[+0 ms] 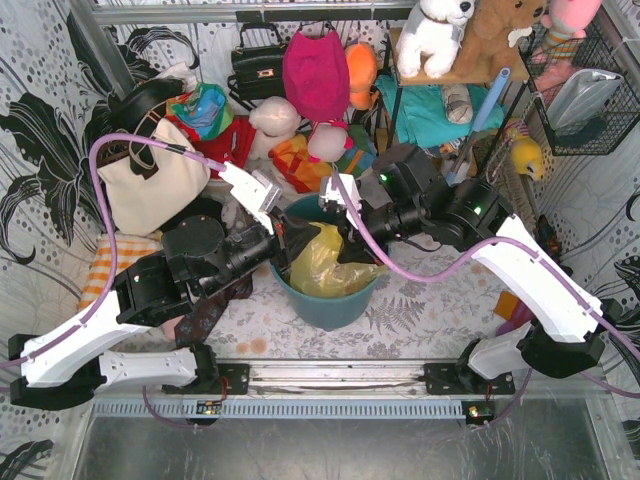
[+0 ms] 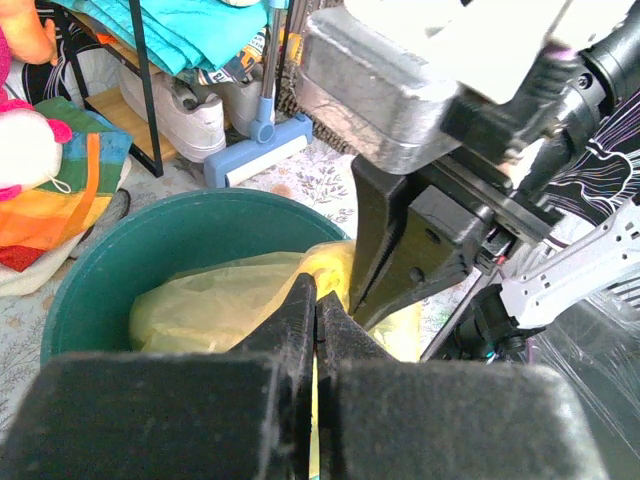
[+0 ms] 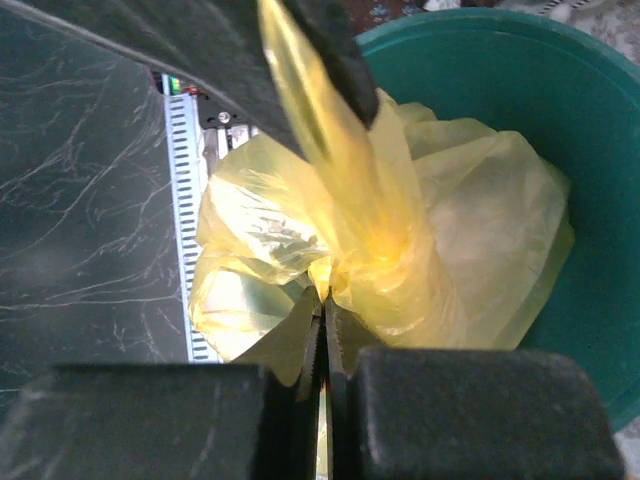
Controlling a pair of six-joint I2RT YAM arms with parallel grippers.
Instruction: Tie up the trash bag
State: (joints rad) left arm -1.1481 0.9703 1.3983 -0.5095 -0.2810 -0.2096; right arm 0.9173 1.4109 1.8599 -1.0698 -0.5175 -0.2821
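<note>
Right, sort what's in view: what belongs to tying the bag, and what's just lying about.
Job: trash bag; left end effector and right end effector, both shut on its plastic.
Lying about: teal bin (only holds the bag), white tote bag, black handbag, white plush dog.

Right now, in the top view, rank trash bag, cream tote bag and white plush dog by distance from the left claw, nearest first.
1. trash bag, in the left claw
2. cream tote bag, left
3. white plush dog, upper right
</note>
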